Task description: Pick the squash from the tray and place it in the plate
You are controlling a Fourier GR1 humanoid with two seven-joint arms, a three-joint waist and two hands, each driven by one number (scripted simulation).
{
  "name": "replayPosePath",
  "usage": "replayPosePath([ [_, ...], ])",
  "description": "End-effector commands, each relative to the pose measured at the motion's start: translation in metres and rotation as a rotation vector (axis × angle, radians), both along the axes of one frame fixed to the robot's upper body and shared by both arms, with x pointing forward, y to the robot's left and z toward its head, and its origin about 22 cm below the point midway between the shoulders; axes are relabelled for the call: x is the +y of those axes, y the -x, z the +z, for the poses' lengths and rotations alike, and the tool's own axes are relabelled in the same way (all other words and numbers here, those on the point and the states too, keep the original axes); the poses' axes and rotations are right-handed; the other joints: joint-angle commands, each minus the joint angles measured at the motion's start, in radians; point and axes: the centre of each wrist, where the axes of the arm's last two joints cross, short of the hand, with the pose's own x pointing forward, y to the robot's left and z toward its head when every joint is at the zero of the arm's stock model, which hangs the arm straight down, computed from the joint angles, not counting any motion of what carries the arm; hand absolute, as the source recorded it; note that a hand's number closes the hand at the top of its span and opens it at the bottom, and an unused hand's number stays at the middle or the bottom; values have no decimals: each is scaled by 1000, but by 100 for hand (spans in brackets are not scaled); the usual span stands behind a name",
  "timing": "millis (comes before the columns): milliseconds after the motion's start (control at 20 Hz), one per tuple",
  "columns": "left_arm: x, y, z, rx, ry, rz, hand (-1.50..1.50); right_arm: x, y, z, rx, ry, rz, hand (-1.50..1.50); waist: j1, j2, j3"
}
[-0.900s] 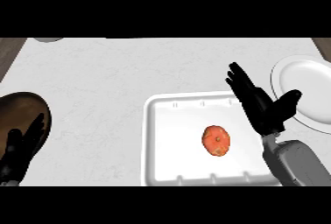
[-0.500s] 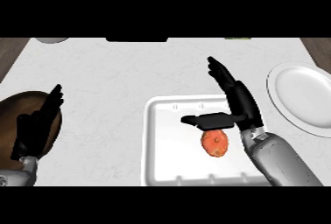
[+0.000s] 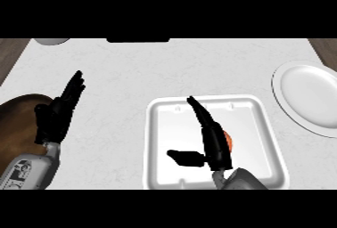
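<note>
At the left of the frame my left hand [image 3: 58, 113] stood open with its fingers straight and pointing up, resting beside the brown board [image 3: 20, 120] at the left edge; compared with a moment before it had lifted off that board and come a little toward the middle, and I judged it had no part in the pick. In the lower middle sat the white tray [image 3: 263, 147], and there the real change had happened: my right hand [image 3: 212, 136], which shortly before had hovered near the tray's upper right corner, had swung leftward and down until it lay over the tray's centre, fingers stretched out straight toward the top of the frame and the thumb stuck out to the left, apart from them. It was not closed on anything. The squash [image 3: 228, 140] was in the tray, only an orange sliver showing at the right edge of my fingers, the rest hidden under them. I took that to mean I was lined up for the grasp but had not yet made it. At the right edge the white plate [image 3: 306, 95] lay well apart from the tray, holding nothing.
</note>
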Motion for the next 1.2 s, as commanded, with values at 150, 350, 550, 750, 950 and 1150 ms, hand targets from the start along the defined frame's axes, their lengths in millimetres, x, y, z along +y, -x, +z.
replayPosePath([
  [150,-8,-14,-2,-23,7,-3,0,-24,18,24,-177,200,-96,-150,-13,-3,1],
  [350,-7,-11,-19,-6,9,1,0,-37,33,73,-142,287,-128,-150,-22,-5,0],
  [550,-12,-13,9,-26,5,-22,0,-54,28,89,92,514,-109,-150,-9,-8,0],
  [750,-17,-16,2,-27,4,8,0,-42,32,122,255,579,-83,-150,3,-1,1],
  [950,-26,-12,-2,-18,13,-12,0,-46,46,142,339,643,-78,-150,4,-1,2],
  [1150,-16,-5,4,-21,-7,-36,0,-55,10,125,416,618,-89,-150,19,3,3],
])
